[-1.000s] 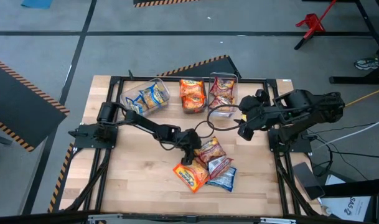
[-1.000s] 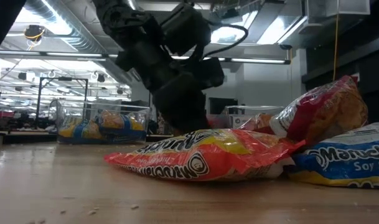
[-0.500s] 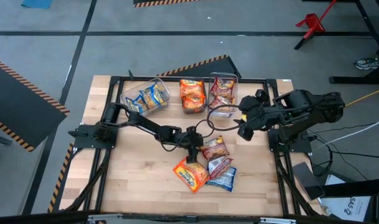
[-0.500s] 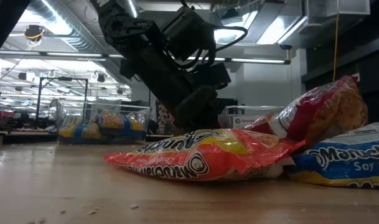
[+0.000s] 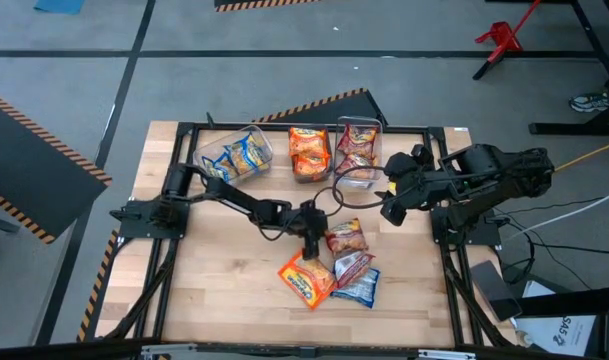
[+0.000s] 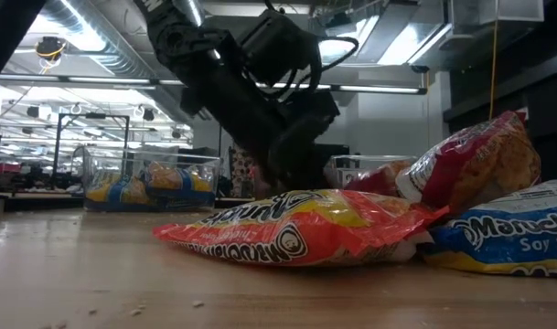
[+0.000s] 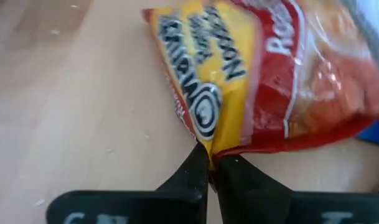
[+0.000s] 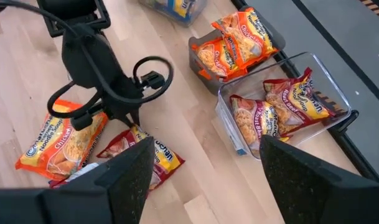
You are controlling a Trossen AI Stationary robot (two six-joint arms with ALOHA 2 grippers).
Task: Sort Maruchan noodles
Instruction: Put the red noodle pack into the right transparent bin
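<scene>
- Grey concrete floor crossed by dark tape lines.
- Black-and-yellow hazard-striped mat beside the wooden counter.
- Red stand on the floor beyond.
- Long ceiling light strips and ducting overhead.
</scene>
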